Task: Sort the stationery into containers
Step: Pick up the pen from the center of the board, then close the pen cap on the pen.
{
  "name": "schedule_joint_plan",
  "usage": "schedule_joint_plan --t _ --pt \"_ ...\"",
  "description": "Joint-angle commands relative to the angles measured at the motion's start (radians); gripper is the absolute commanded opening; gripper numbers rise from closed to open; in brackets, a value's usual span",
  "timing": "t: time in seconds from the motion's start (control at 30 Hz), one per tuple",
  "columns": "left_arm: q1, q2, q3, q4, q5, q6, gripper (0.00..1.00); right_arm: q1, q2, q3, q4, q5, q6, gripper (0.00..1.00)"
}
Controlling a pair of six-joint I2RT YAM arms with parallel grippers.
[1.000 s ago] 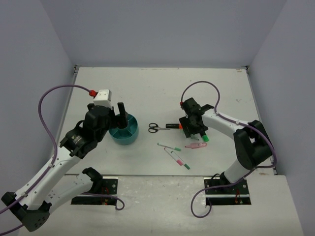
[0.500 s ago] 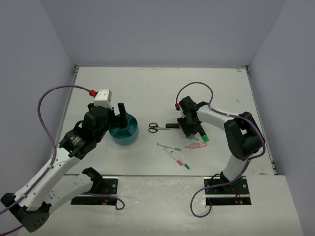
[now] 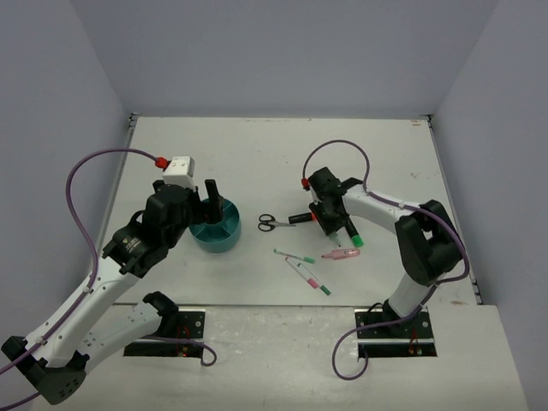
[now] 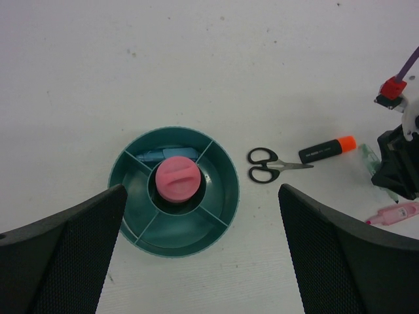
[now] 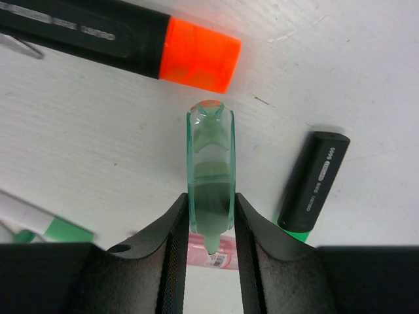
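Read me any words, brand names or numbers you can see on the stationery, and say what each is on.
Orange-capped highlighter: pale print along the black barrel, too blurred to read.
Green-capped highlighter: pale print on the barrel, too blurred to read.
Pink tube: small label, too small to read.
Clear green pen in the right gripper: no print shows.

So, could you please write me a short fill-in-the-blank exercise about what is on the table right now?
The round teal plastic organizer has a round piece in its centre compartment, coloured ____. The black-handled scissors lie between the organizer and a black highlighter whose cap is ____. The right end effector is shut on a translucent pen-like item coloured ____.
Missing words: pink; orange; green.
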Motion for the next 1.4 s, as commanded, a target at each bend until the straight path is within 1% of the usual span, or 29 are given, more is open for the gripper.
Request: schedule_joint_plan --t 0.0,0.03,0.1,0.2,0.3,0.37,0.4,0.43,0.5,0.53,0.57,0.63,0.7,0.8,0.87,0.93,1.07,1.17,1.3,1.37 --pt "0.003 -0.019 -0.002 0.06 0.073 -0.03 1.0 0.048 -0.171 0.003 0.058 0.063 0.012 0.03" --pt "0.003 -0.026 -0.007 0.095 0.122 -0.059 1.0 0.089 -0.225 -0.009 0.07 0.064 0.006 0.02" --pt "0.003 -0.036 -0.023 0.156 0.203 -0.093 1.0 0.157 -0.284 -0.015 0.093 0.076 -0.001 0.0" --pt "0.005 -0.054 -0.1 0.356 0.405 -0.198 1.0 0.322 -0.387 -0.012 0.136 0.073 0.008 0.0" --pt "0.003 -0.007 -0.147 0.503 0.536 -0.273 1.0 0.441 -0.481 -0.026 0.224 0.023 0.021 0.0" --pt "0.001 0.014 -0.154 0.532 0.557 -0.298 1.0 0.455 -0.522 -0.032 0.266 -0.007 0.043 0.0" --pt "-0.003 0.042 -0.167 0.554 0.583 -0.321 1.0 0.466 -0.559 -0.036 0.294 -0.055 0.059 0.0" --pt "-0.006 0.049 -0.181 0.582 0.604 -0.337 1.0 0.471 -0.573 -0.033 0.304 -0.07 0.066 0.0" --pt "-0.01 0.057 -0.215 0.707 0.657 -0.379 0.97 0.493 -0.59 -0.027 0.311 -0.065 0.076 0.0" --pt "-0.012 0.062 -0.223 0.732 0.672 -0.394 0.96 0.503 -0.595 -0.026 0.314 -0.057 0.077 0.0" --pt "-0.012 0.063 -0.224 0.735 0.68 -0.403 0.95 0.509 -0.599 -0.023 0.316 -0.055 0.077 0.0" --pt "-0.021 0.086 -0.224 0.744 0.691 -0.416 0.89 0.519 -0.603 -0.012 0.322 -0.046 0.081 0.0" --pt "-0.032 0.102 -0.223 0.749 0.692 -0.423 0.8 0.526 -0.598 -0.004 0.324 -0.028 0.083 0.0" --pt "-0.04 0.114 -0.233 0.775 0.699 -0.442 0.72 0.533 -0.574 0.019 0.314 -0.002 0.083 0.0" --pt "-0.044 0.112 -0.235 0.785 0.699 -0.444 0.72 0.534 -0.559 0.024 0.303 0.004 0.083 0.0" --pt "-0.045 0.092 -0.232 0.763 0.661 -0.444 0.72 0.535 -0.543 0.028 0.292 0.032 0.082 0.0" --pt "-0.045 0.035 -0.212 0.655 0.521 -0.421 0.81 0.535 -0.545 0.007 0.293 0.016 0.093 0.0" --pt "-0.044 0.024 -0.213 0.657 0.52 -0.412 0.81 0.536 -0.542 -0.001 0.299 0.006 0.099 0.0" --pt "-0.046 0.058 -0.22 0.705 0.6 -0.425 0.66 0.536 -0.535 0.016 0.303 0.022 0.106 0.0" --pt "-0.048 0.076 -0.235 0.749 0.641 -0.44 0.62 0.536 -0.521 0.036 0.297 0.028 0.112 0.0"
